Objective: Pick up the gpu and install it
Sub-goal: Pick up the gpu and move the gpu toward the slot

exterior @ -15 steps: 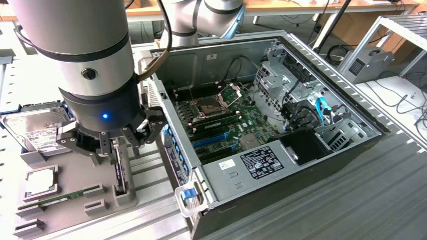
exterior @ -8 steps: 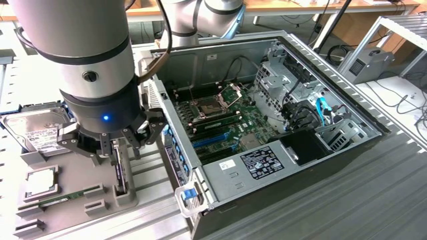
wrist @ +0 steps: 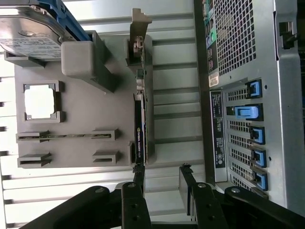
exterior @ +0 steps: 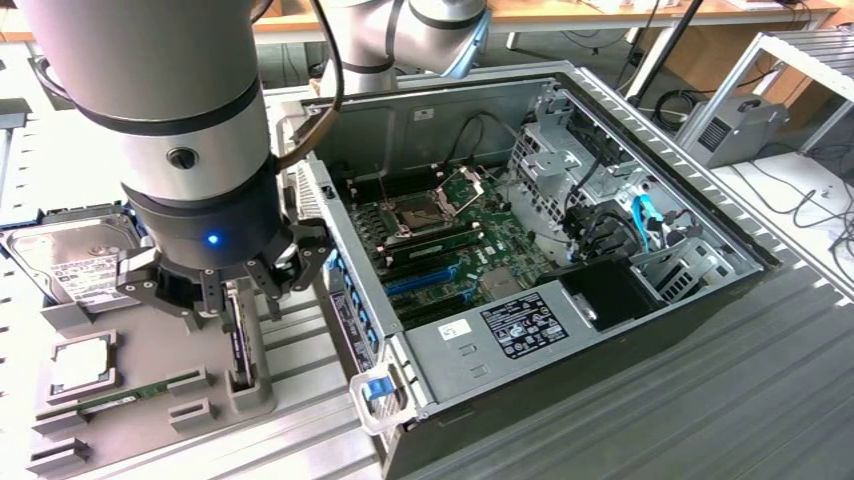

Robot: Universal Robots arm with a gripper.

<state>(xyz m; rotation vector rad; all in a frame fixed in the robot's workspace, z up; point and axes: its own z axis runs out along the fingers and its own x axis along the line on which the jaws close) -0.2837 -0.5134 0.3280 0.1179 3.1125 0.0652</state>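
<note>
The gpu (exterior: 240, 348) stands on its long edge in a slot of the grey parts holder (exterior: 147, 350), a thin dark card just outside the open computer case (exterior: 534, 250). My gripper (exterior: 240, 305) hovers directly above it, open, with nothing between the fingers. In the wrist view the gpu (wrist: 139, 121) runs away from the camera as a narrow dark strip, its silver bracket at the far end. One dark fingertip (wrist: 138, 175) lines up with the card's near end. The gripper (wrist: 162, 179) sits slightly to the case side of the card.
On the same holder lie a silver hard drive (exterior: 74, 262), a processor chip (exterior: 83, 365) and a narrow green memory stick (exterior: 127, 397). Inside the case, the motherboard (exterior: 454, 250) shows blue slots. The case's perforated rear panel (wrist: 243, 95) stands close beside the holder.
</note>
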